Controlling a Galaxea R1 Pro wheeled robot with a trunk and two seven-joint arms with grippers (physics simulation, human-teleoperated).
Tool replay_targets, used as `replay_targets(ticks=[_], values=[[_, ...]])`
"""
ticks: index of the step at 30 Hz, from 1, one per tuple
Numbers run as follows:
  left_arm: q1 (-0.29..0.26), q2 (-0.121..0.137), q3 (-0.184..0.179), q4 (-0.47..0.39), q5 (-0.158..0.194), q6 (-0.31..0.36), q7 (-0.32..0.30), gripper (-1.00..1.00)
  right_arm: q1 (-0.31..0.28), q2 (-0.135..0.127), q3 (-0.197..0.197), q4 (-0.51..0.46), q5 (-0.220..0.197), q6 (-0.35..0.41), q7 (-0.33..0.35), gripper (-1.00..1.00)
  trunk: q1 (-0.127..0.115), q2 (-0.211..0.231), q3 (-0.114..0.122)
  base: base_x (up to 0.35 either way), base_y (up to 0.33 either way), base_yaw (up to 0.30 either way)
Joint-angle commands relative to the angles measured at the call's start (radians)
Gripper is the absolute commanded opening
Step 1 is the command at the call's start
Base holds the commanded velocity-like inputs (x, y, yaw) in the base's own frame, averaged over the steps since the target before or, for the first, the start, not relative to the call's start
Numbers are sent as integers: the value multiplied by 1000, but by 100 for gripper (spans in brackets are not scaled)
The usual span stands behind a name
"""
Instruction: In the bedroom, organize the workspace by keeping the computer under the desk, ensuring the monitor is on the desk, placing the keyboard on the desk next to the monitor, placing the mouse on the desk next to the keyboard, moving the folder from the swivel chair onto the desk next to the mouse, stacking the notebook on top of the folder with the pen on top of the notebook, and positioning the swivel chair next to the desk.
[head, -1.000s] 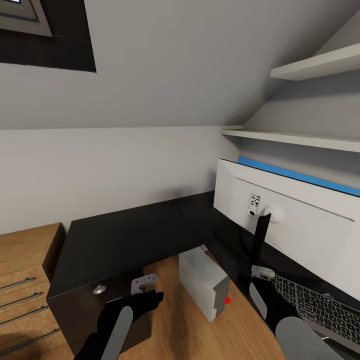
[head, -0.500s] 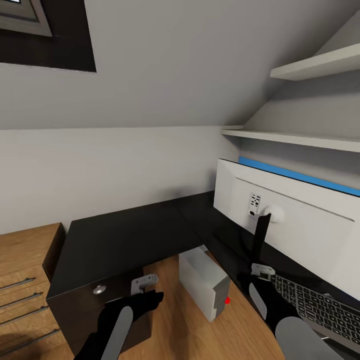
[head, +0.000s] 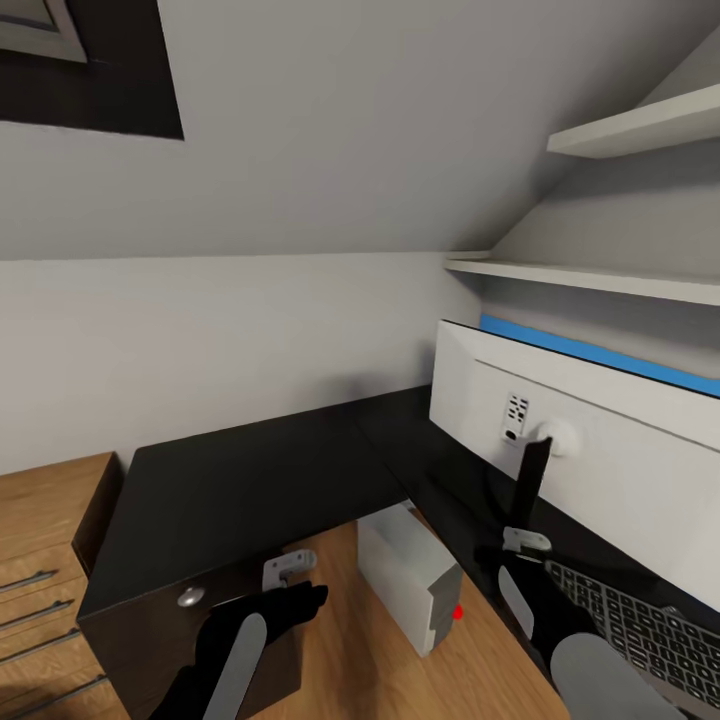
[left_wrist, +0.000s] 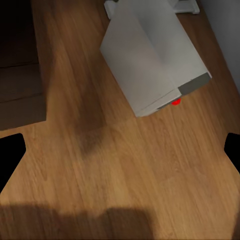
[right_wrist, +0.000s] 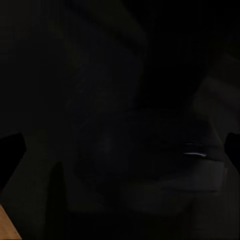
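The black-topped desk (head: 250, 480) bends around the corner of the bedroom. On its right wing stands the monitor (head: 620, 470), white back toward me, with the keyboard (head: 650, 630) lying in front of it. The light-grey computer (head: 405, 575) sits on the floor under the desk, red light lit. In the left wrist view my left gripper (left_wrist: 120, 155) is open above bare wood floor, short of the computer (left_wrist: 155, 60). My right gripper (right_wrist: 120, 150) is open over a dark surface; its arm (head: 560, 620) hangs by the keyboard's left end.
A black drawer unit (head: 150, 630) stands under the desk's left end, beside a wooden chest of drawers (head: 40, 560). Two white wall shelves (head: 600, 275) hang above the monitor. A blue back panel (head: 600, 352) runs behind it. A skylight (head: 80, 70) is set in the sloped ceiling.
The whole picture has spread slightly outward, so the camera has moved. Both arms keep their pose and nothing on the desk has moved.
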Motion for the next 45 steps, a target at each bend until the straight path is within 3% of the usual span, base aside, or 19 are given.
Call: replay_targets(ticks=[1,34,38,45], values=[[-1,0,-1,1,10,2,10,100,0,0,1,-2,-9,4,-5,100,0,-1,-1,74,0,0],[-1,0,-1,3,13,3,9,100,0,-3,-3,2,-14,15,-43,100,0,-1,-1,24,0,0],[-1,0,0,3,13,3,10,100,0,-3,-3,2,-14,16,-43,100,16,-29,-14,0,0,0],[-1,0,1,3,13,3,13,100,0,-3,-3,2,-14,17,-44,100,16,-29,-14,0,0,0]])
